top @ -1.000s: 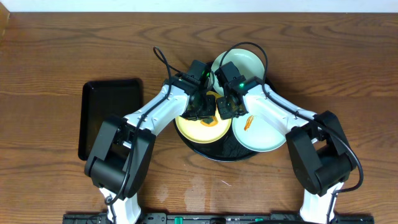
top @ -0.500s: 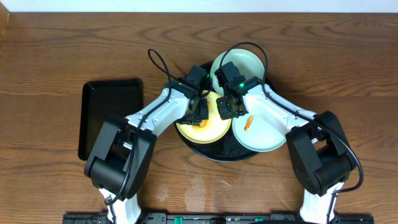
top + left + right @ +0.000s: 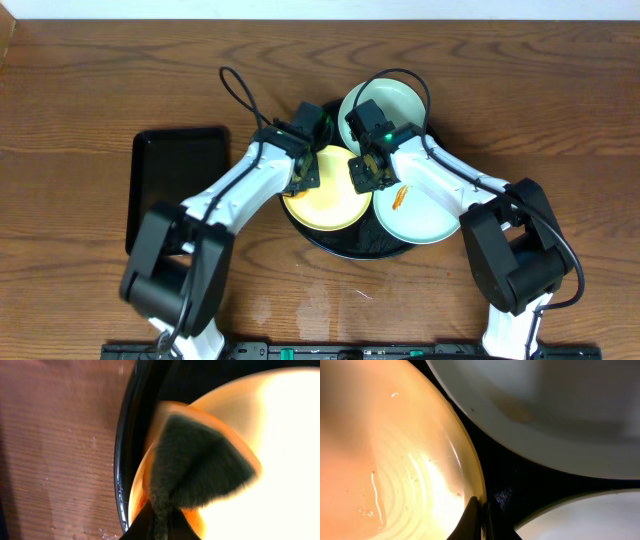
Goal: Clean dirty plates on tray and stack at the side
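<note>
The round black tray (image 3: pixel 340 245) holds three plates. The yellow plate (image 3: pixel 330 205) lies at its left. One mint plate (image 3: pixel 390 100) is at the back. The other mint plate (image 3: pixel 425 215), at the right, has an orange smear. My left gripper (image 3: pixel 303 178) is shut on a dark sponge with an orange edge (image 3: pixel 200 465). It presses the sponge on the yellow plate's (image 3: pixel 285 460) left rim, by the tray's rim (image 3: pixel 121 470). My right gripper (image 3: pixel 362 178) is shut on the yellow plate's right rim (image 3: pixel 470 480), jaws (image 3: pixel 480 515) pinching it.
A rectangular black tray (image 3: pixel 175 185) lies on the wood tabletop (image 3: pixel 100 90) left of the round tray. Both arms reach in over the tray's left and right sides. The two mint plates (image 3: pixel 545 410) (image 3: pixel 590 520) lie close beside the right gripper.
My left gripper has slid the sponge from the yellow plate's middle to its left rim. The plate's middle now shows bare. The right gripper has held still.
</note>
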Controlling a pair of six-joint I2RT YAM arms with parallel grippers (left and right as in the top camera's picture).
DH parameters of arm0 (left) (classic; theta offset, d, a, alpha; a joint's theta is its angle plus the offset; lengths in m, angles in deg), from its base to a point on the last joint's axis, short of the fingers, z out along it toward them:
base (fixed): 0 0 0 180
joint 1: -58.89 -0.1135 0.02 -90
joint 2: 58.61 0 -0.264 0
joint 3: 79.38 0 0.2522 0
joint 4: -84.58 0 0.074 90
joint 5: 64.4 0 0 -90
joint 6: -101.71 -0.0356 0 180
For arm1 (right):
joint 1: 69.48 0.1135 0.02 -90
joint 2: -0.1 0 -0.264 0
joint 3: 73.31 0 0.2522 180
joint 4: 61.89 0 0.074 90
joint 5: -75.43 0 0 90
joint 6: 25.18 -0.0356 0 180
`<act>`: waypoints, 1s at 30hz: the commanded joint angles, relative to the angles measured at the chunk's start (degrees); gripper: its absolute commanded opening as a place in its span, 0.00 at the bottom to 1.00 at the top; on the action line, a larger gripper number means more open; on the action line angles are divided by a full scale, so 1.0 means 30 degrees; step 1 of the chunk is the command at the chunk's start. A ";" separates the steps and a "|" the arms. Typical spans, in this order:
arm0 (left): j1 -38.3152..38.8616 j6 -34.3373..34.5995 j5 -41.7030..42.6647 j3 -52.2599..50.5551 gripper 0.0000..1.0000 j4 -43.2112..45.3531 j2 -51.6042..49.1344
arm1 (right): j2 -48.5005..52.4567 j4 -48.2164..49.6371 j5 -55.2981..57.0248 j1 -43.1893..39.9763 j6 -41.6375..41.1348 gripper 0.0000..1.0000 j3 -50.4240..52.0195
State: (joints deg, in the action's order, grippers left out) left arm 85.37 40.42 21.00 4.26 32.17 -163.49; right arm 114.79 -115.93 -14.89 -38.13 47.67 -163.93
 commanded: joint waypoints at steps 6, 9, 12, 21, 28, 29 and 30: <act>-0.0051 0.0189 0.5187 0.0211 0.08 0.1814 0.0539 | 0.0255 -0.0277 -0.0423 0.0175 0.0313 0.01 0.0138; -0.0015 0.0765 0.5690 -0.0022 0.08 0.2572 0.0109 | 0.0255 -0.0284 -0.0423 0.0175 0.0313 0.01 0.0138; -0.0015 0.1115 0.5690 -0.0109 0.08 0.2929 -0.0627 | 0.0255 -0.0291 -0.0423 0.0175 0.0306 0.01 0.0138; -0.0270 0.0605 0.3854 -0.0109 0.08 0.2368 -0.2528 | 0.0255 -0.0415 -0.0423 0.0168 0.0313 0.01 0.0138; -0.1027 0.0597 -0.1399 0.0619 0.08 -0.1727 -0.1355 | 0.0255 -0.0415 -0.0423 0.0168 0.0306 0.01 0.0138; -0.1071 0.0597 -0.1938 0.0648 0.07 -0.2047 -0.1056 | 0.0255 -0.0415 -0.0423 0.0168 0.0306 0.01 0.0138; -0.1086 0.0597 -0.2514 0.0648 0.08 -0.2280 -0.0648 | 0.0255 -0.0423 -0.0423 0.0168 0.0306 0.01 0.0138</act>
State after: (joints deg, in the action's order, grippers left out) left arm 83.27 42.89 25.13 5.93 27.27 -168.23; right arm 114.79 -116.08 -14.93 -38.13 47.67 -163.98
